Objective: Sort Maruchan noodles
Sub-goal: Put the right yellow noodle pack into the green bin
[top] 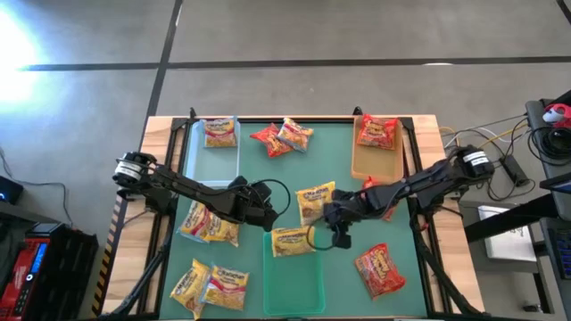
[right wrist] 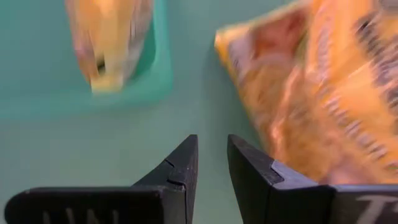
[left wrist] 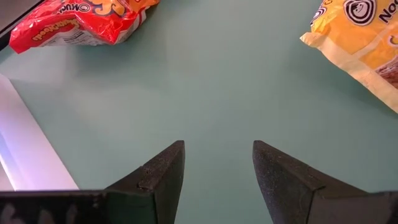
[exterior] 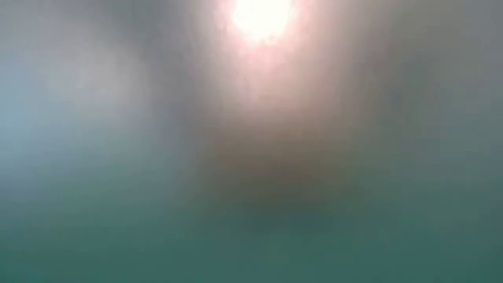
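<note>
Several Maruchan packets lie flat on the green mat: yellow ones at the left (top: 210,223) and near left (top: 210,285), one yellow at the centre (top: 314,201), red and orange ones at the far side (top: 281,138), and a red one at the near right (top: 382,267). One yellow packet (top: 293,241) rests on the green tray's far end. My left gripper (top: 272,212) (left wrist: 217,165) is open over bare mat. My right gripper (top: 324,215) (right wrist: 212,158) stands slightly open between the tray's packet (right wrist: 109,43) and the centre yellow packet (right wrist: 323,93), touching neither. The low view shows only blur.
A clear tray (top: 198,165) at the far left holds a yellow packet (top: 219,132). A tan tray (top: 361,165) at the far right holds a red packet (top: 377,132). The green tray (top: 299,285) sits at the near centre. Another red packet (top: 379,192) lies under my right arm.
</note>
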`<state>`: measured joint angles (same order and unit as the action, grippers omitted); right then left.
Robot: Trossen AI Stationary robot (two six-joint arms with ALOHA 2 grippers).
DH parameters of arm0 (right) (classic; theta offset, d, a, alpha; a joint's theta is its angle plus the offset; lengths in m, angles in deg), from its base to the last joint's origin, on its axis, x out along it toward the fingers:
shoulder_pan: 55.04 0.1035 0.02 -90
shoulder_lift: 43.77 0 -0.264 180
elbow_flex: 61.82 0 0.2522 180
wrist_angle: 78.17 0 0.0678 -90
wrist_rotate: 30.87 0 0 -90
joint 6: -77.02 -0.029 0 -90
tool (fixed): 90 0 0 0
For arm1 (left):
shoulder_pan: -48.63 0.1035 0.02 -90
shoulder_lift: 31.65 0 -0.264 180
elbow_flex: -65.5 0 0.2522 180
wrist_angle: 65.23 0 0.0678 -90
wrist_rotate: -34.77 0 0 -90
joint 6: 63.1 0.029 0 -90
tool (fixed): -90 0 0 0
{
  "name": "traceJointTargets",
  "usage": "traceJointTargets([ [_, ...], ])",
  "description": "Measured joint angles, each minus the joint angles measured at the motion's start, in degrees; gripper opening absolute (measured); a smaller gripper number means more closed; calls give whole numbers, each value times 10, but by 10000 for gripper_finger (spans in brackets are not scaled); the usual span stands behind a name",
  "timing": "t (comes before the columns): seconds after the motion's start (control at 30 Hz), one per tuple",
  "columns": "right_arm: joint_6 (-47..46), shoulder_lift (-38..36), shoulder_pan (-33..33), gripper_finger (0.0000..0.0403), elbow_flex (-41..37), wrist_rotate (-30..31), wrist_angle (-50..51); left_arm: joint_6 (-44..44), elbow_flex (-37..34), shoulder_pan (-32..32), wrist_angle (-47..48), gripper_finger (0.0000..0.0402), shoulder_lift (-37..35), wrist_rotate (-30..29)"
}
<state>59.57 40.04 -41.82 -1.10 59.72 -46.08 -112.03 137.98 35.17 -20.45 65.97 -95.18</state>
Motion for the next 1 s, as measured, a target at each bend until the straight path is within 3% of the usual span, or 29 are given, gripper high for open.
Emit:
traceJointTargets([
  [0.17, 0, 26, 11, 74, -15, 20, -10, 0, 0, 0, -2, 174, 0, 0],
  [0.5, 67, 75, -2, 70, -17, 199, -104, 0, 0, 0, -12, 174, 0, 0],
  [0.73, 105, 103, -38, 70, -16, 204, -210, 0, 0, 0, -16, 174, 0, 1],
  [1.0, 96, 43, -42, 69, 2, 149, -113, 7, 0, 0, -24, 174, 0, 0],
])
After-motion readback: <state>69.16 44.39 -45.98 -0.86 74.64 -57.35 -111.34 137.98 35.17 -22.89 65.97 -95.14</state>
